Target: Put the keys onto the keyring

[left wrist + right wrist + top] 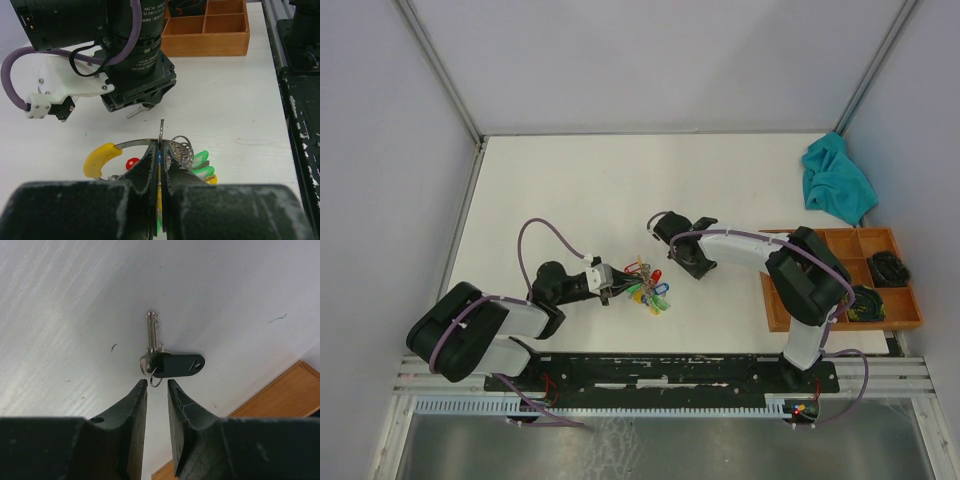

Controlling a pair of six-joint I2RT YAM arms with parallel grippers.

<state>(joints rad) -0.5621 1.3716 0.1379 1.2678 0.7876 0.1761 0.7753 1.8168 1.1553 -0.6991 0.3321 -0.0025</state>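
Silvery keyring (647, 285) with red, yellow, green and blue tags hangs above the white table (570, 190). The left gripper (608, 290) is pressed together on its metal ring. Just right of the keyring, the right gripper (156, 384) hangs over a loose key (172, 365) with a black tag. Its jaws are narrowly spread and pinch nothing. The key lies flat, its small ring at the fingertips. A wooden tray (850, 233) stands well right of the keyring.

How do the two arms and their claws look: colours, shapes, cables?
The left arm and right arm have white shells between bulky black joints, each with a looping purple cable. The left claw and right claw have two rough, matte black fingers that taper.
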